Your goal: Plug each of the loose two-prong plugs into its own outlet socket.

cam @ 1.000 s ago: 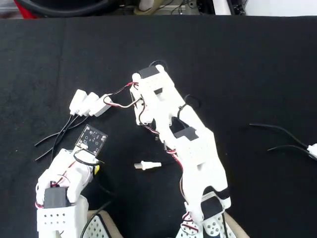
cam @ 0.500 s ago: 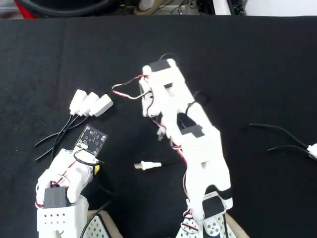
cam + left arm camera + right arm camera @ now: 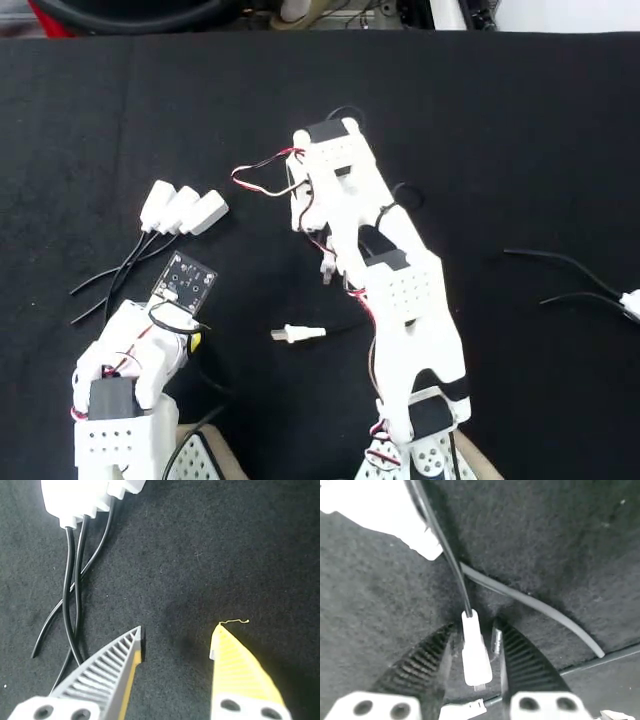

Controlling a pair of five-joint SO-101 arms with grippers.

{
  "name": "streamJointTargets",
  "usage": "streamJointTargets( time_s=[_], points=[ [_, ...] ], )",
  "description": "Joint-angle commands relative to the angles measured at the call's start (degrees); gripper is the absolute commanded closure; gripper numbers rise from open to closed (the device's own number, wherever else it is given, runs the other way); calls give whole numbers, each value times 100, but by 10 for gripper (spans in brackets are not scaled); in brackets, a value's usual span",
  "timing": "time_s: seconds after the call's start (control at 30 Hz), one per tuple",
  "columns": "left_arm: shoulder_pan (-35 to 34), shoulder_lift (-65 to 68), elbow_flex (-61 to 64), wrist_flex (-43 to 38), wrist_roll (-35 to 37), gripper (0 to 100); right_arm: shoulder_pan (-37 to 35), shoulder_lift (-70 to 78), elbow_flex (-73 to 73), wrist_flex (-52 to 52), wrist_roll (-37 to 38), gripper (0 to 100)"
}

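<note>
Drawn back rightward over the last second, right arm (image 3: pixel 350 215): then tip just beside the outlet sockets (image 3: pixel 182 209), now mid-table and well apart from them, red and white wires looping off its far end.

At far left, three white sockets touching in a row, socket cords (image 3: pixel 115 270) trailing black toward the near edge. Just near of them, left gripper (image 3: pixel 177 630) low over the black cloth (image 3: pixel 500 120), jaws wide, holding nothing.

Next right, loose plug (image 3: pixel 298 333), white, flat on the cloth between the two arms, touching neither.

Then right gripper (image 3: pixel 473 625), jaws narrow, not yet closed on the plug (image 3: pixel 476 652) between them, thin black cord running off its far end.

At far right, white connector (image 3: pixel 631 298) cut by the frame's edge, two thin cords (image 3: pixel 560 262) beside it on the cloth.
</note>
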Motion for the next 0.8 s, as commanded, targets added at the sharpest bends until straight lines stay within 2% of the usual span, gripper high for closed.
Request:
streamJointTargets(
  time_s=[0.0, 0.1, 0.23, 0.53, 0.77],
  points=[
    [-48, -35, -13, 18, -26, 773, 44, -57, -321, 158, 18, 893],
    [-48, -35, -13, 18, -26, 773, 53, -40, -321, 158, 26, 894],
    [-48, -35, -13, 18, -26, 773, 44, -31, -321, 158, 35, 953],
    [-48, -35, -13, 18, -26, 773, 44, -31, -303, 158, 44, 957],
    [-48, -35, -13, 18, -26, 773, 35, -66, -303, 167, 536, 986]
  ],
)
